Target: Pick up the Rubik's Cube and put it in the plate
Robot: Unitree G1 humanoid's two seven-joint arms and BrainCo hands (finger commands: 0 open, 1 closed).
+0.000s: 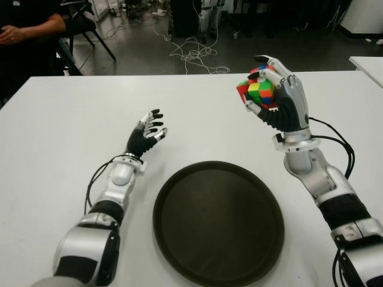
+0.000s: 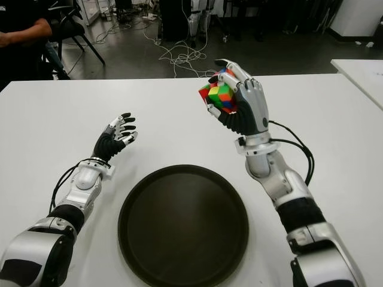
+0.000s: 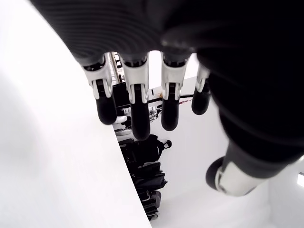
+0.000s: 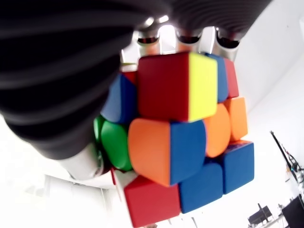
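My right hand [image 1: 272, 89] is raised above the table at the right, its fingers curled around the multicoloured Rubik's Cube [image 1: 257, 91]. The cube [image 4: 185, 142] fills the right wrist view, held against the palm. The dark round plate [image 1: 218, 221] lies on the white table [image 1: 60, 131] near the front edge, below and to the left of the cube. My left hand [image 1: 151, 128] shows left of the plate, fingers [image 3: 137, 114] spread and holding nothing.
A person in dark clothes sits at the far left corner [image 1: 27, 36]. Cables [image 1: 191, 54] lie on the floor beyond the table's far edge. Another white table's corner [image 1: 368, 66] shows at the right.
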